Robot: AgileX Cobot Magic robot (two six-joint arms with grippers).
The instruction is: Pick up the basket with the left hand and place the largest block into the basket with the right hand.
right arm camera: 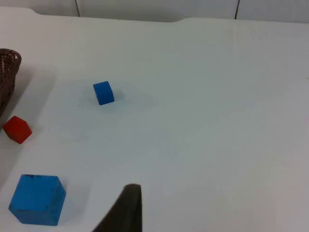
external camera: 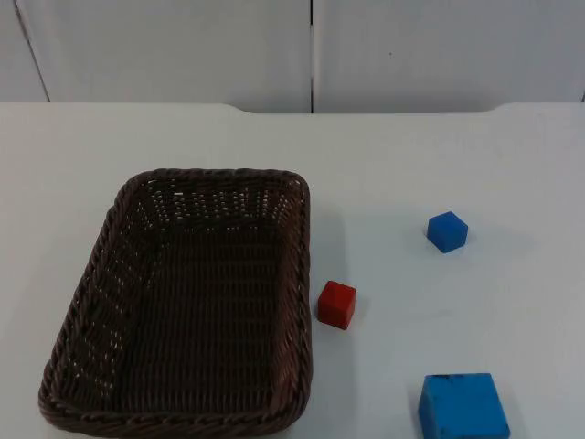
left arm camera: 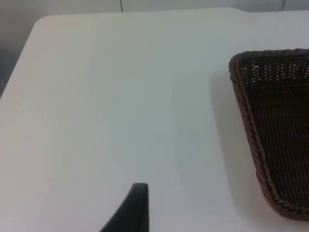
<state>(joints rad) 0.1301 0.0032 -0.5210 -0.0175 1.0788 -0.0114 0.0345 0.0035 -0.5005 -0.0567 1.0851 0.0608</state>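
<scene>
On the white table (external camera: 402, 165):
Basket (external camera: 183, 302): empty, left half, long axis running front to back.
Large blue block (external camera: 462, 407): front right, flat.
Red block (external camera: 336, 305): beside basket's right rim.
Small blue block (external camera: 447, 231): farther back.
Left gripper (left arm camera: 126, 212), right gripper (right arm camera: 120, 210): above bare table, finger state unclear.

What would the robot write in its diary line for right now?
basket: on table, empty | big blue block: on table, untouched | left gripper: waiting beside basket | right gripper: waiting above table

Small blue block (external camera: 447, 231), red block (external camera: 336, 305)
</scene>
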